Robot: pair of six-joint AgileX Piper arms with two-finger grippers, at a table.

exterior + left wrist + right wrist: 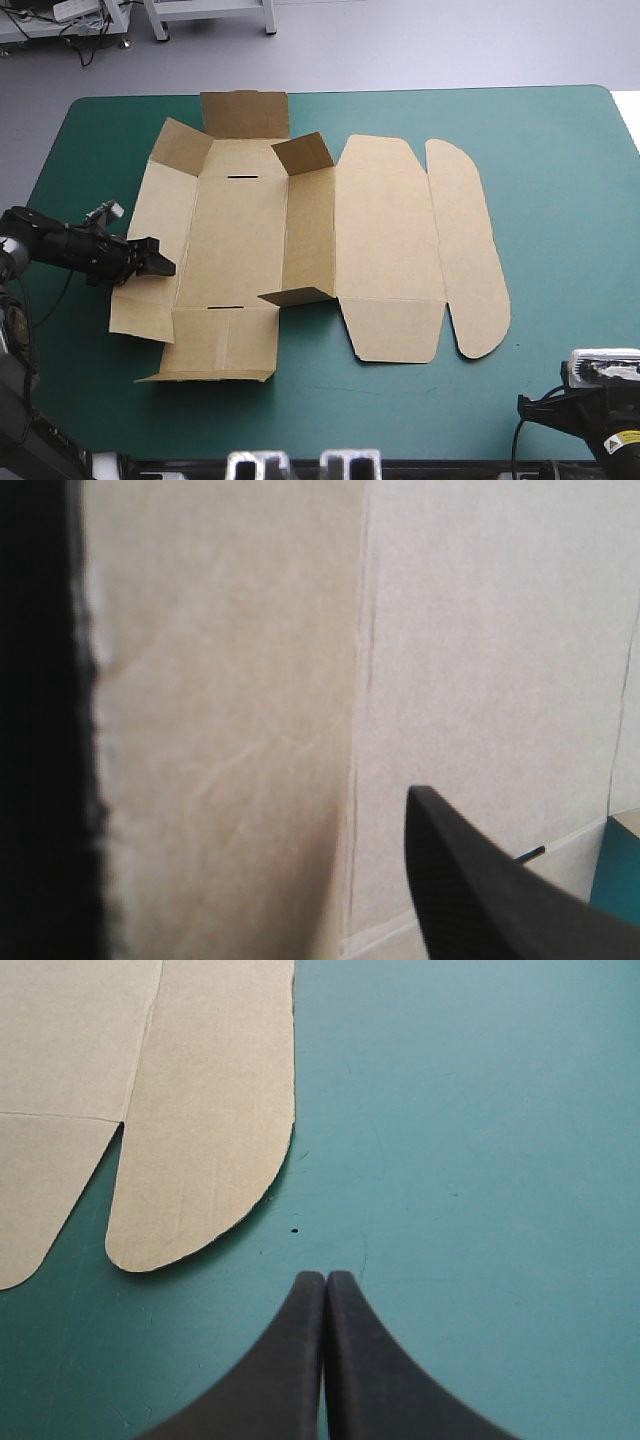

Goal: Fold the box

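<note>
Teal-green cover (560, 200) | box (240, 230): brown, mid-table, mostly flat, few flaps raised | left gripper (160, 265): fingers apart at side panel (162, 200), likely to raise that wall | right gripper (326, 1278): fingers together, parked near rounded lid flap (210, 1110), apparently idle

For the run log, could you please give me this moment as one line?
box mostly flat, some flaps raised | left gripper at its left edge, grip unclear | right gripper shut, over teal-green cover near rounded flap

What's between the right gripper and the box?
Only bare teal-green cover, bar one tiny dark speck, lies between the right gripper and the box, at its rounded flap, per the right wrist view.
</note>
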